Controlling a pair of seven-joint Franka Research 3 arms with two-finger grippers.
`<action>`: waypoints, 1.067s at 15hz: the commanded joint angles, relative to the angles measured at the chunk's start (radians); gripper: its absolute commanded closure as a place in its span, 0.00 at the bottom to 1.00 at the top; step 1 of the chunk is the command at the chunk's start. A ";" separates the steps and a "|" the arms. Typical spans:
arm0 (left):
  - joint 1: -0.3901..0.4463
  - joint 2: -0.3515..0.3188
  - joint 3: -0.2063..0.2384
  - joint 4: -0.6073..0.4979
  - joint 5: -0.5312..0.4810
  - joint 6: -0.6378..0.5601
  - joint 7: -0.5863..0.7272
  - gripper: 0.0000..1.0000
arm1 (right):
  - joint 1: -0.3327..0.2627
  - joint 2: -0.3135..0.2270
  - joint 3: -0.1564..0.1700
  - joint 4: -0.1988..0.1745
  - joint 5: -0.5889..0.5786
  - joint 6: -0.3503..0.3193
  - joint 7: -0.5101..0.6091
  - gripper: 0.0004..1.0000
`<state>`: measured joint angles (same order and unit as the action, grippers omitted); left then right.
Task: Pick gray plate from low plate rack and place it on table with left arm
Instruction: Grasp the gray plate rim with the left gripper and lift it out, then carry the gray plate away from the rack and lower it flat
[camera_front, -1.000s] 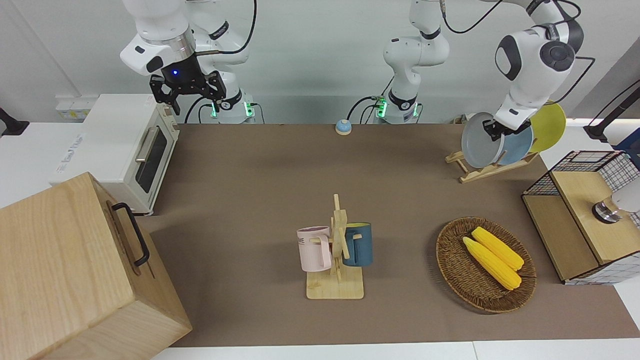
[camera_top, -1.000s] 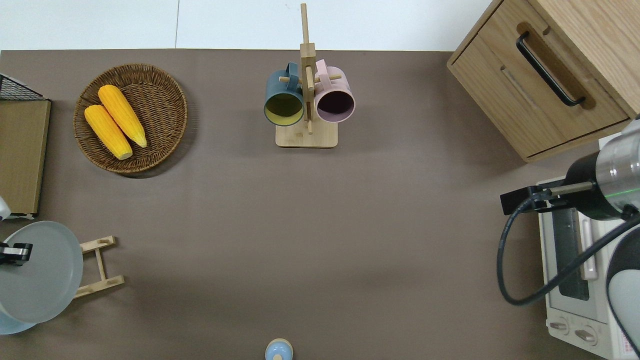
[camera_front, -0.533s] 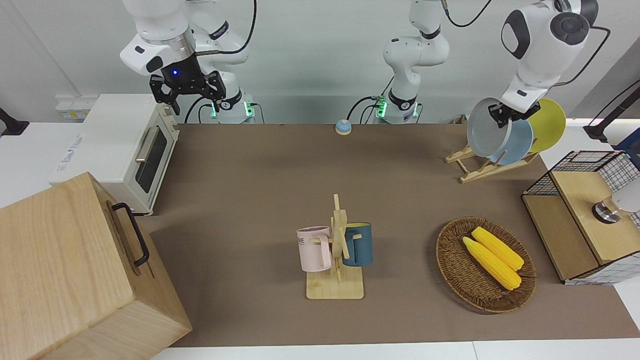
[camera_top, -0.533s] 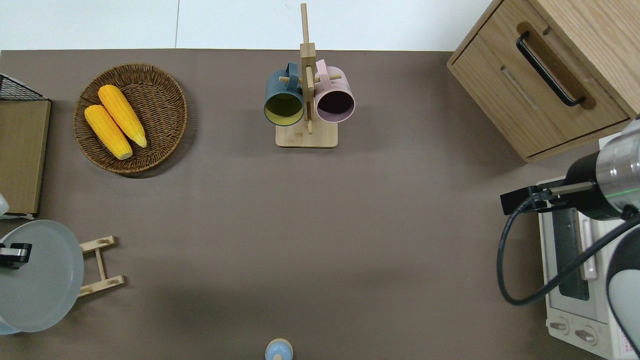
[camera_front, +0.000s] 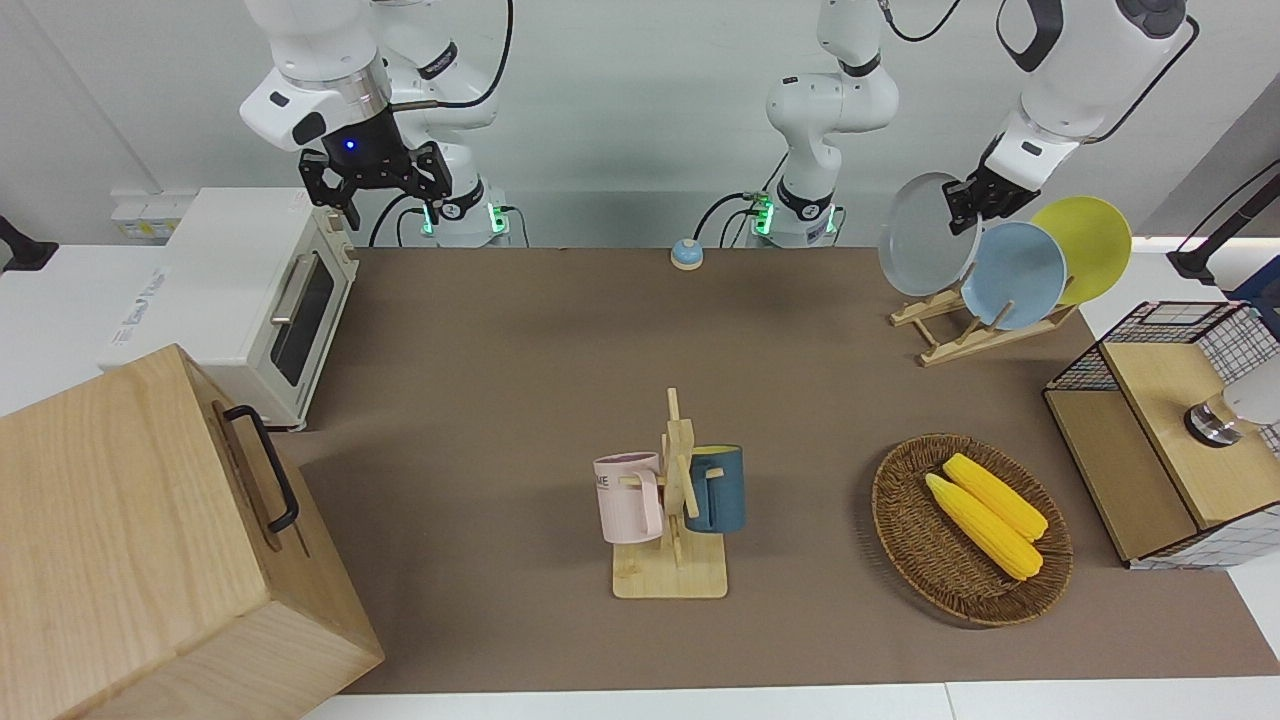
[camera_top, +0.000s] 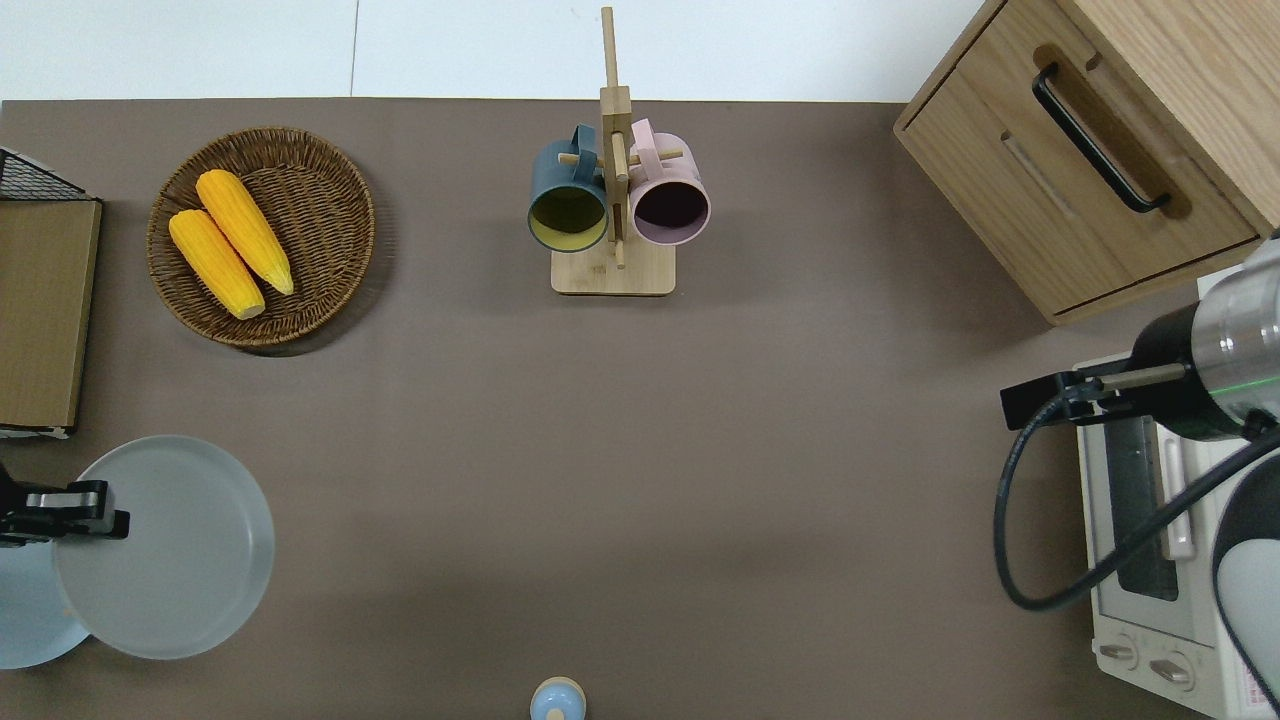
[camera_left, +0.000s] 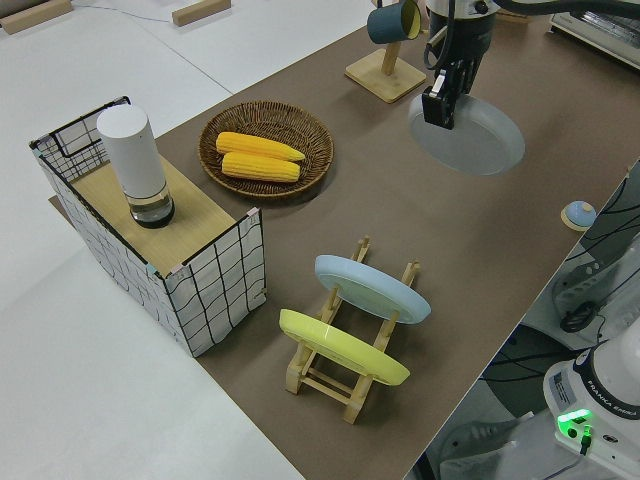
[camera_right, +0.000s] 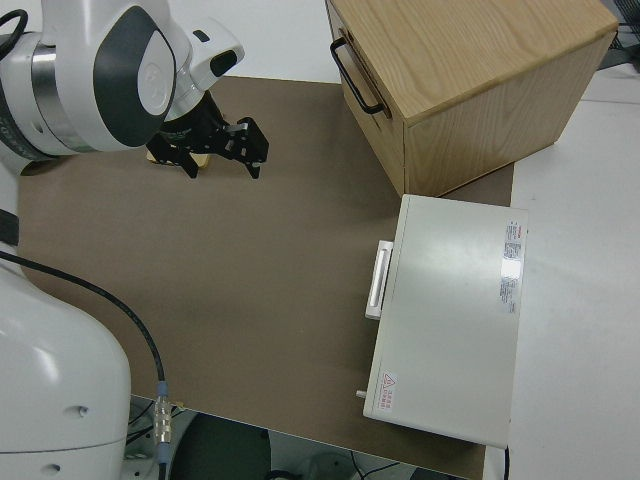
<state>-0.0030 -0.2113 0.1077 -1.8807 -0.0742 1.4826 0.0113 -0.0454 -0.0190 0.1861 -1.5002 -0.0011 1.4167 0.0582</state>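
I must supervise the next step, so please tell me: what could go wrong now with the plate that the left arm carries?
1. The left gripper pinches the round matte gray plate only at its rim, held in the air; it might slip or swing.
2. The round light-blue plate still leans in the low pale-wood rack close beside; the carried plate might knock it.

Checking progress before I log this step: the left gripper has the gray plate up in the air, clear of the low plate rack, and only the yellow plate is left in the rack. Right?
Not quite. The left gripper does hold the gray plate clear of the low plate rack, but two plates remain in it: the yellow plate and the light-blue plate. The left side view shows both.
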 joint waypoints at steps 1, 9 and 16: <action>0.011 0.004 0.020 -0.012 -0.142 -0.007 -0.014 1.00 | -0.010 -0.002 0.006 0.006 0.010 -0.013 -0.001 0.01; 0.001 0.006 0.020 -0.175 -0.283 0.142 0.045 1.00 | -0.010 -0.002 0.006 0.006 0.010 -0.013 -0.001 0.01; 0.055 0.006 0.020 -0.369 -0.395 0.292 0.298 1.00 | -0.010 -0.002 0.006 0.006 0.010 -0.013 -0.001 0.01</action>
<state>0.0184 -0.1860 0.1254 -2.1539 -0.4129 1.7050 0.1980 -0.0454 -0.0190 0.1861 -1.5002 -0.0011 1.4167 0.0582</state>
